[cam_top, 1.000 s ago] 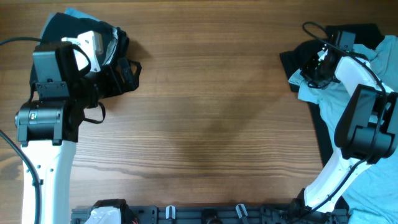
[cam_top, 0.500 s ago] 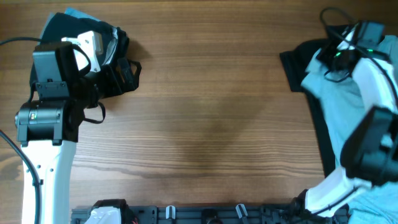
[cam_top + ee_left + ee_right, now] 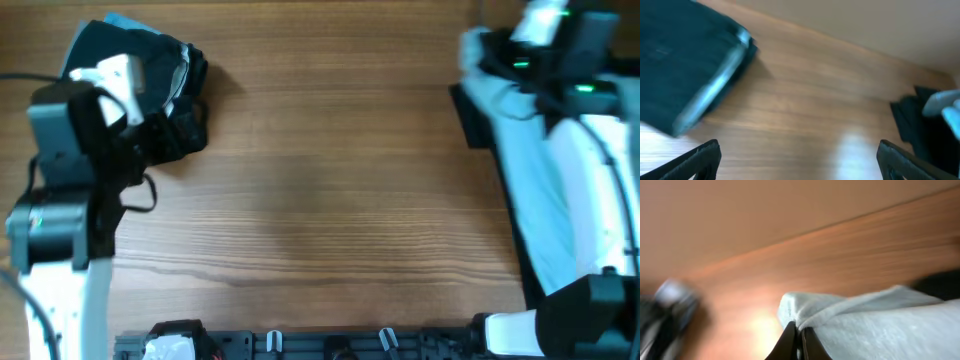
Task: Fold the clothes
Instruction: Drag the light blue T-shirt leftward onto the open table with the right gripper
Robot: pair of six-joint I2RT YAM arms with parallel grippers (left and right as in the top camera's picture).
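Observation:
The pale light-blue T-shirt (image 3: 530, 180) hangs stretched along the right side of the table. My right gripper (image 3: 488, 58) is shut on a bunched edge of it and holds that edge up at the far right. The right wrist view shows the closed jaws (image 3: 799, 336) pinching the pale cloth (image 3: 880, 325). A black garment (image 3: 470, 115) lies under the shirt. A folded dark pile (image 3: 95, 40) with a pale blue edge lies at the far left; it also shows in the left wrist view (image 3: 685, 65). My left gripper (image 3: 800, 160) is open and empty, raised near that pile (image 3: 165, 130).
Bare wooden tabletop (image 3: 330, 180) lies between the two arms. A black rail with clips (image 3: 330, 345) runs along the front edge. The left wrist view shows the black garment (image 3: 920, 125) far across the table.
My right gripper has risen and swung forward with the light-blue shirt, pulling it up off the black garment. My left arm has shifted a little left.

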